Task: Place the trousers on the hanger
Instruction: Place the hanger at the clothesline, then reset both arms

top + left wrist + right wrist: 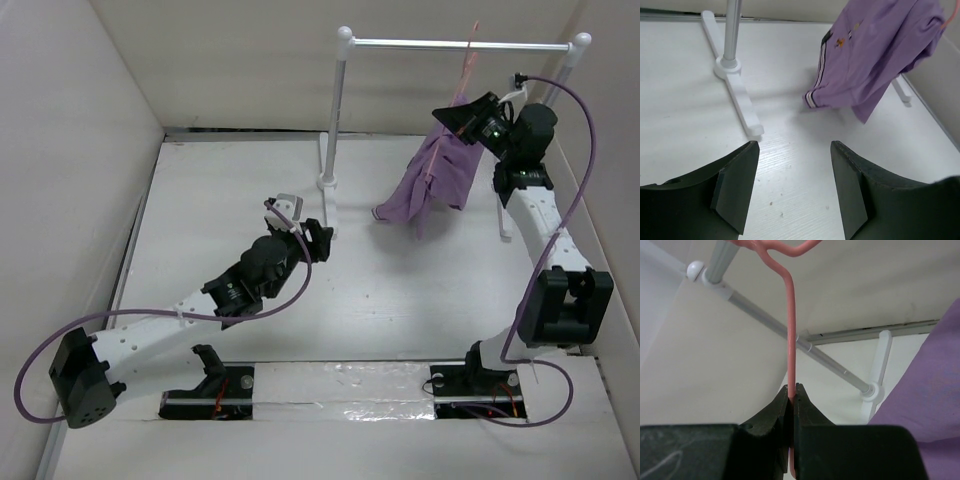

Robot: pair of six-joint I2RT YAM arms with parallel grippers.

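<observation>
Right tool [792,395] clamps the hanger [790,330], partly hidden by trousers [440,185]; left tool [795,165] gapes empty.

Table: white [420,300], faint wood grain, a few dark specks close in front of me.
Rail stand [328,180]: its left foot [737,95] and right foot [901,91] lie flat on the board, well apart.
My bases: left base [200,398] and right base [478,385] at the near edge.
Silvery strip [340,385]: between them.
Trousers [875,45]: striped edge hangs low; whether it touches, I cannot tell.
</observation>
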